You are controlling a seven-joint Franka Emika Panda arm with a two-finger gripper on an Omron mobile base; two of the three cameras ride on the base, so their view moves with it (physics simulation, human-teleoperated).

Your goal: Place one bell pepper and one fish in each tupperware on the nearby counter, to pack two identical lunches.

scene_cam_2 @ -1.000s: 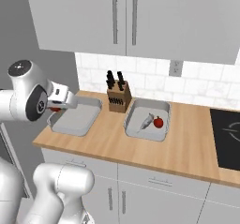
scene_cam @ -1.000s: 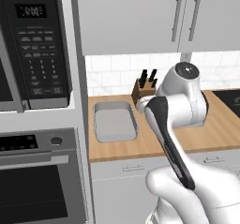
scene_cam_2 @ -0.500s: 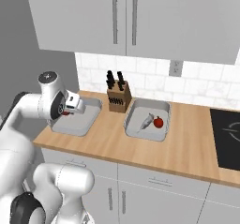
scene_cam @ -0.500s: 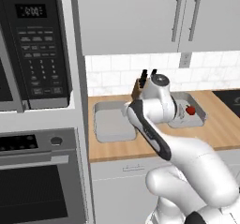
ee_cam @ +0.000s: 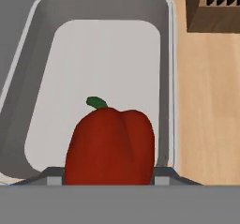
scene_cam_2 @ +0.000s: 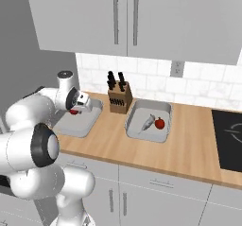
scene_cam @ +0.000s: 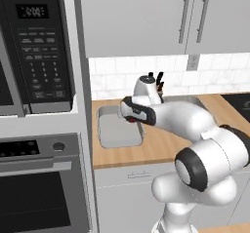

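Observation:
In the hand view a glossy red bell pepper sits between the jaws of my gripper, which is shut on it. It hangs well above the bare floor of the left tupperware. From the right base view, the gripper holds the pepper over this tray at the counter's left end. The second tupperware holds a slim fish and another red bell pepper. From the left base view, the gripper hovers over the left tray's right side.
A wooden knife block stands between the two trays by the tiled wall. A black cooktop lies at the counter's right end. A microwave and oven fill the tall unit to the left.
The arm has swung down and forward, bringing the hand lower over the left tupperware with the pepper still held. The right tray's contents have not moved.

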